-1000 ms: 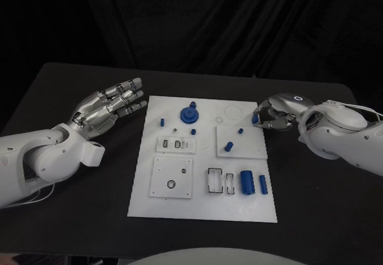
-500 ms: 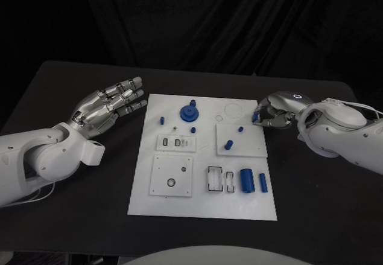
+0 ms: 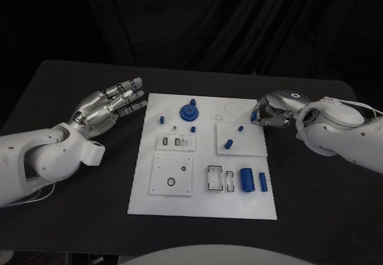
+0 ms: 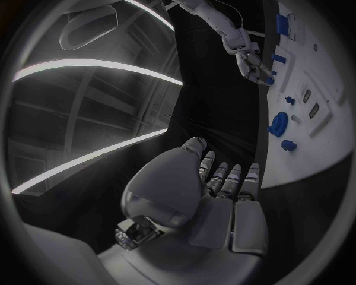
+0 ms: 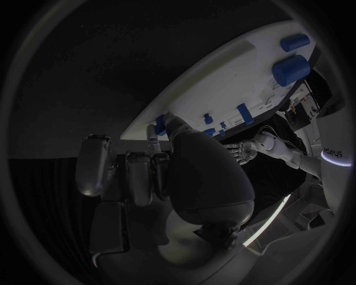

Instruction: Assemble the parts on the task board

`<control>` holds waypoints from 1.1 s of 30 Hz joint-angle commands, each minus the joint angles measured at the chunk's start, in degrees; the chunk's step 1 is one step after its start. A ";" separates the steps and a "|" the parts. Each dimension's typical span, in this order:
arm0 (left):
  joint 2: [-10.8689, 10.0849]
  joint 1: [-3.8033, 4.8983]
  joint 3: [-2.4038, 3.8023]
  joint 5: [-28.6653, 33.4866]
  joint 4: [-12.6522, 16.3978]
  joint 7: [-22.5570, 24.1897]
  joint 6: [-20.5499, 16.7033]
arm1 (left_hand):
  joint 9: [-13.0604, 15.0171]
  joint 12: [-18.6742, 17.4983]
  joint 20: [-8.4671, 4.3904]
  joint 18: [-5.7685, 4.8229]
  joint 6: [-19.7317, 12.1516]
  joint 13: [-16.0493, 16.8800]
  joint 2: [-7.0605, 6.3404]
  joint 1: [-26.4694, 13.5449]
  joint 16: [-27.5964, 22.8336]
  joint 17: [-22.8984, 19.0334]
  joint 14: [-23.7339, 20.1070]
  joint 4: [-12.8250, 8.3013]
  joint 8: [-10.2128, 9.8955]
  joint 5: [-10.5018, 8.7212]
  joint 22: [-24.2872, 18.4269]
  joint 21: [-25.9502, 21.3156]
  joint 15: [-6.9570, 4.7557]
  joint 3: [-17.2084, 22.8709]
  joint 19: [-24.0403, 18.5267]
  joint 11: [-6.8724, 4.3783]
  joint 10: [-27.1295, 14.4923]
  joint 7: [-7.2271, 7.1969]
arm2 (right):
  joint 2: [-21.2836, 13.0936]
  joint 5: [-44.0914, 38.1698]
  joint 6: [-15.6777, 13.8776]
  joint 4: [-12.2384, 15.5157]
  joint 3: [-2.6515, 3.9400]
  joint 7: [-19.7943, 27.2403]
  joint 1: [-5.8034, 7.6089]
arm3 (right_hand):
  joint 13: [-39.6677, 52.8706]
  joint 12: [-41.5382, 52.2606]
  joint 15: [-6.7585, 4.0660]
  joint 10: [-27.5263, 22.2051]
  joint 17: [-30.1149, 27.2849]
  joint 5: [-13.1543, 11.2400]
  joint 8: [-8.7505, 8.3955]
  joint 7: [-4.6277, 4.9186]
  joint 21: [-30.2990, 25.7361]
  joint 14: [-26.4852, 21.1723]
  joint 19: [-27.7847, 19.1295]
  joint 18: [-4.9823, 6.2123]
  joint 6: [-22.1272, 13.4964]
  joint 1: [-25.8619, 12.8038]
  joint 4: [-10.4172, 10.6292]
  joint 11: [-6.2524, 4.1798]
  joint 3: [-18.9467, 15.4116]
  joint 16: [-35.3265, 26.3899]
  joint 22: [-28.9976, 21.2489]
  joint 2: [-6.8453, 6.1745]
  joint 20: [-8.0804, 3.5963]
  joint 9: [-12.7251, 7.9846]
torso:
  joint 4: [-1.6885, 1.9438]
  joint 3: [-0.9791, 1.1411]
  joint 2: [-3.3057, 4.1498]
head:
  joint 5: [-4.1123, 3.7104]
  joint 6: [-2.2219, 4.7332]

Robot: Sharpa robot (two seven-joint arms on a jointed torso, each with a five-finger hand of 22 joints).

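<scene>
Small blue part (image 3: 255, 117) pinched in right hand (image 3: 272, 115) at the task board (image 3: 247, 211)'s two o'clock corner, long axis roughly upright, top end hidden. Could slip or tip if the pinch loosens, then roll off onto the bench (image 3: 327, 195). Left hand (image 3: 106, 108) released, fingers spread, off toward ten o'clock.

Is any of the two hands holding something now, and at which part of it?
The right hand pinches a small blue part at the task board far right corner; the held end cannot be told. The left hand holds nothing.
</scene>
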 commanded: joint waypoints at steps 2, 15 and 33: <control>0.02 -0.10 0.06 -0.01 0.11 0.48 0.76 | -0.03 -0.25 -0.06 -0.98 -0.16 -0.06 -0.02 -0.61 -0.03 0.00 -0.23 -0.02 -0.29 0.04 -0.06 -0.12 0.18 0.39 -0.04 -0.16 -0.09 0.27 | 0.08 -0.12 0.83 -0.14 0.02 -0.96 -0.17 | 15.08 0.15 -0.17 5.93 13.99 1.80 0.82 0.06 -0.52 5.35 -0.28 0.60 -0.93 0.07 0.11 -0.13 -0.16 -0.31 10.15 0.72 -0.37 0.63 | 0.03 -0.02 0.00 | 0.02 -0.07; -0.08 -0.22 0.06 -0.01 0.08 0.36 0.69 | -0.04 -0.30 -0.06 -1.01 -0.27 -0.06 -0.01 -0.65 -0.06 -0.01 -0.28 -0.05 -0.31 0.04 -0.06 -0.13 0.18 0.49 -0.07 -0.18 -0.14 0.31 | -0.10 -0.12 -1.04 0.38 0.02 0.38 -0.17 | 15.08 0.15 -0.44 5.93 14.04 15.15 3.97 -0.33 -0.47 5.37 -0.17 0.58 -1.70 1.07 -0.52 -0.51 2.95 -0.26 10.23 1.04 -0.64 2.88 | 0.03 -0.02 0.01 | 0.06 -0.33; -0.61 -0.38 0.06 -0.01 0.25 0.58 0.49 | -0.04 -0.26 -0.06 -1.03 -0.25 -0.05 -0.01 -0.68 -0.05 0.00 -0.28 -0.07 -0.30 0.04 -0.06 -0.12 0.17 0.58 -0.04 -0.17 -0.14 0.30 | -2.71 -0.46 -10.90 8.74 0.16 0.69 0.73 | 15.08 0.15 -0.58 5.93 14.49 15.09 5.36 -0.39 0.30 5.63 0.29 0.43 -0.44 0.71 -0.41 -0.61 3.50 0.30 10.44 0.11 -0.76 3.60 | -0.06 0.04 0.01 | 0.47 -0.32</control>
